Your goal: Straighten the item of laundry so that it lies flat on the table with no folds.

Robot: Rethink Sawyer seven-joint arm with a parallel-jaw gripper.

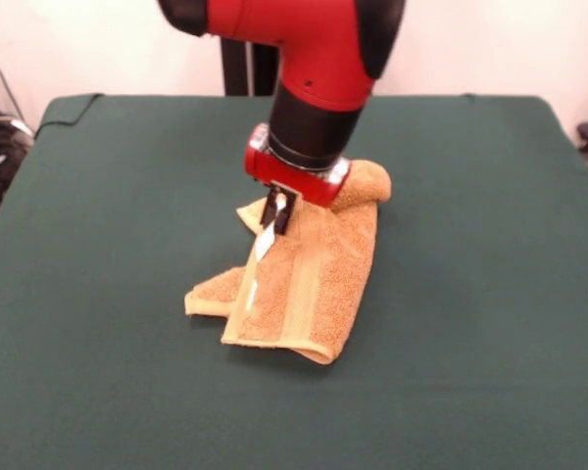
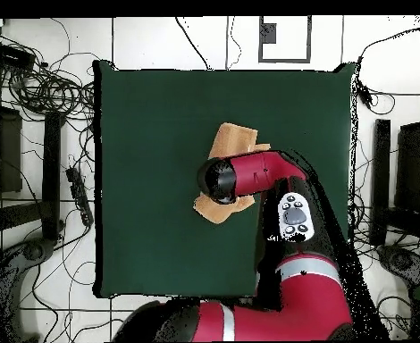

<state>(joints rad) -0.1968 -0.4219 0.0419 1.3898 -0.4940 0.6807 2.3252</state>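
From the front we see the gripper (image 1: 279, 211) pinching a raised fold of the crumpled towel (image 1: 309, 284) mid-table (image 1: 98, 245). Overhead, the arm (image 2: 258, 174) covers most of the towel (image 2: 234, 141); tangled cables (image 2: 44, 85) lie beside the table (image 2: 160, 223).

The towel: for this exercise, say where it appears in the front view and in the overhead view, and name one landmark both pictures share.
Front view: the towel lies crumpled near the middle of the green table, just below the gripper.
Overhead view: the towel sits slightly above the picture's centre, partly hidden beneath the red arm.
Shared landmark: the red arm's wrist directly over the towel.
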